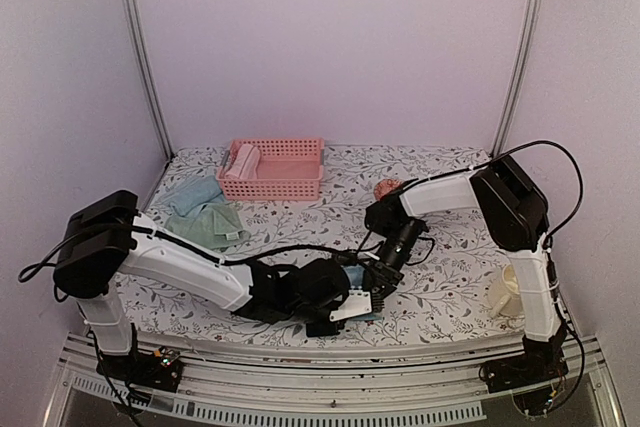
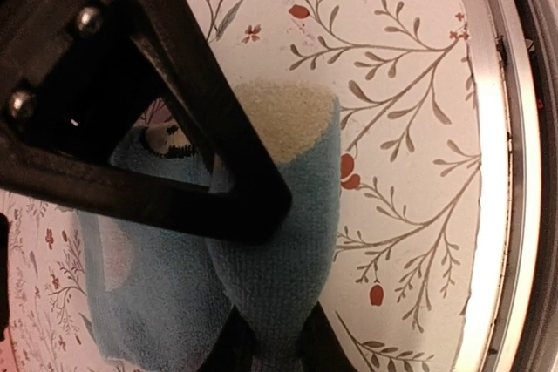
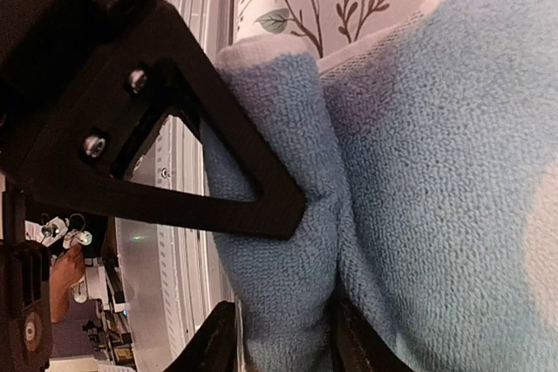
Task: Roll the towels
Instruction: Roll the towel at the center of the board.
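Pale lilac walls [image 1: 330, 37] with two metal corner posts [image 1: 140, 47] enclose a table [image 1: 450, 287] covered in leafy floral print.

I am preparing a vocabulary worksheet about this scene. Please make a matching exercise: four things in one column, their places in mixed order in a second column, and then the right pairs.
Things
1. pink towel
2. sage green towel
3. blue towel with pale spots
4. cream object

Places
A. near the right edge of the table
B. between the fingers of the left tool and of the right tool
C. rolled, inside the pink basket
D. lying on the table in front of the basket's left end

Pairs: 1-C, 2-D, 3-B, 4-A
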`<state>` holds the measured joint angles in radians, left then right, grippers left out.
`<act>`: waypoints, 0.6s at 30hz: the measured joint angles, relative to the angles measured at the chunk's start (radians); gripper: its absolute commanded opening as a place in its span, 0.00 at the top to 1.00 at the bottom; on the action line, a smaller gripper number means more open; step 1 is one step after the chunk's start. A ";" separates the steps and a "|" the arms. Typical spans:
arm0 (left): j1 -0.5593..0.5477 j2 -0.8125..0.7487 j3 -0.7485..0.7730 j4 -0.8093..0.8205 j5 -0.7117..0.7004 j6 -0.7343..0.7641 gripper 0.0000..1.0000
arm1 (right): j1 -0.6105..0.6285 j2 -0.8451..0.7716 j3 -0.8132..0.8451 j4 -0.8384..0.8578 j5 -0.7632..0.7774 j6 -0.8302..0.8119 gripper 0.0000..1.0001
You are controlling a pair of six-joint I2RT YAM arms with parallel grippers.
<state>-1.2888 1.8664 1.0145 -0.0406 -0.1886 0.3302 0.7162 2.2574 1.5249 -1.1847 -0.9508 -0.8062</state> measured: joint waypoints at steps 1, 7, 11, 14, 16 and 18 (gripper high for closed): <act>0.000 0.000 0.001 -0.005 0.005 -0.011 0.96 | -0.003 -0.010 0.000 -0.002 0.005 -0.004 0.60; 0.000 -0.037 -0.022 -0.040 0.027 -0.095 0.97 | -0.028 -0.036 0.008 0.029 0.073 0.037 0.62; 0.000 -0.065 -0.033 -0.070 0.033 -0.158 0.97 | -0.028 0.015 0.082 0.051 0.137 0.119 0.63; 0.000 -0.067 -0.033 -0.090 0.039 -0.206 0.97 | -0.014 0.072 0.185 0.031 0.135 0.162 0.64; 0.001 -0.067 -0.033 -0.101 0.040 -0.237 0.97 | -0.004 0.103 0.250 0.025 0.134 0.180 0.63; 0.003 -0.064 -0.032 -0.103 0.045 -0.266 0.97 | -0.002 0.108 0.275 0.029 0.143 0.190 0.61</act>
<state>-1.2861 1.8019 0.9821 -0.1440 -0.1436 0.0639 0.7139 2.3650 1.8004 -1.1553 -0.8078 -0.6163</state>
